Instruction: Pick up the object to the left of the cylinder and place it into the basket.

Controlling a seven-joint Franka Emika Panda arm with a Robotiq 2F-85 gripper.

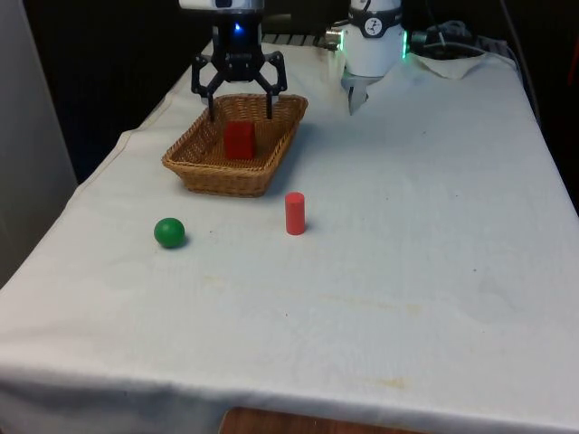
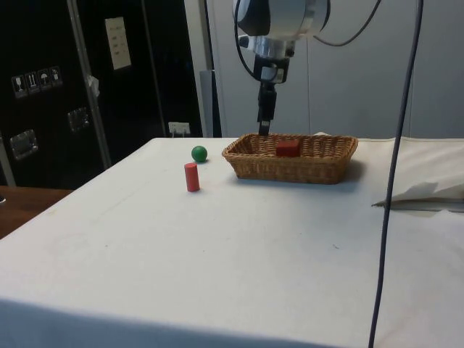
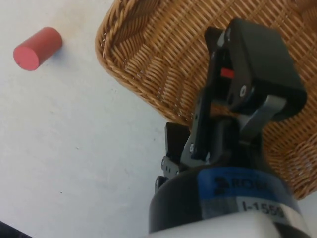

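Green, round ball (image 1: 169,232) sits left of the red cylinder (image 1: 295,213).

I am in a lab, a room for testing robots, not a home. My tabletop (image 1: 434,271) has a plain white cloth over it. Black curtains (image 1: 109,54) hang behind me. Tall dark cabinets (image 2: 87,80) with small stickers on their doors stand along one side. Thick cables (image 2: 395,181) hang down from above. The things set out are simple test toys: a woven basket (image 1: 204,172), a red block (image 1: 239,140), a red cylinder (image 1: 295,213) and a green ball (image 1: 169,232).
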